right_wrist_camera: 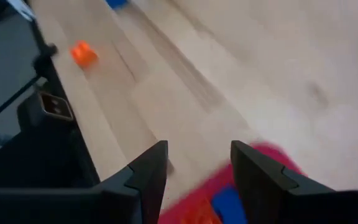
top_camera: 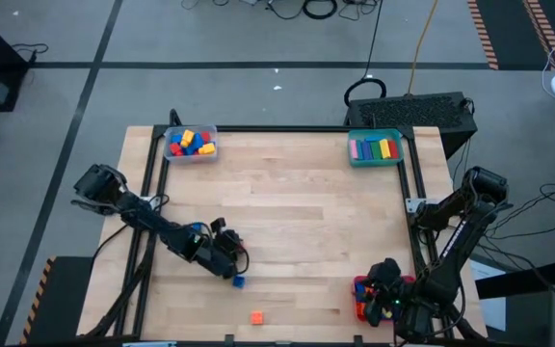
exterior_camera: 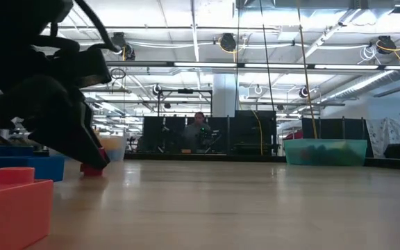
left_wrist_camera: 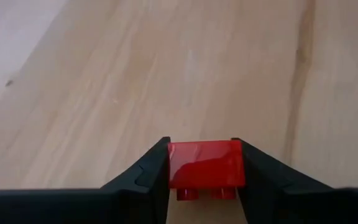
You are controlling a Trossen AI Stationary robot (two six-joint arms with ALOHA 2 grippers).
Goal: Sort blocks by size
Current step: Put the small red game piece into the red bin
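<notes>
A: Nearest the low camera sits an orange plastic studded brick [exterior_camera: 9, 208], big in the corner of that view; from above it lies alone near the front edge of the pale wooden table [top_camera: 297, 222]. What is the left arm doing?

B: Its left gripper [left_wrist_camera: 205, 171] is down at the tabletop, front-left of centre, and the two dark fingers [left_wrist_camera: 142, 177] are pressed against both sides of a small red plastic brick [left_wrist_camera: 205, 163]. The brick's studs point back toward the wrist camera. So it is clamped on that red brick.

A: Anything beside it?

B: A small blue plastic brick [top_camera: 239, 281] lies just beside the gripper on the wood, between it and the orange one.

A: And the right arm?

B: The right gripper [right_wrist_camera: 199, 174] hangs over a red rectangular tray [right_wrist_camera: 272, 180] at the front-right corner of the table. Its fingers stand apart with nothing between them; below them the tray shows a blue block inside.

A: Where are the rest of the blocks?

B: At the back left, a clear plastic tray [top_camera: 191, 144] holds a jumble of red, yellow and blue bricks. At the back right, a teal tray [top_camera: 375, 147] holds long bars side by side, pink, yellow, green, red and blue.

A: Anyone in the room?

B: A person [exterior_camera: 198, 130] sits far behind the table.
</notes>
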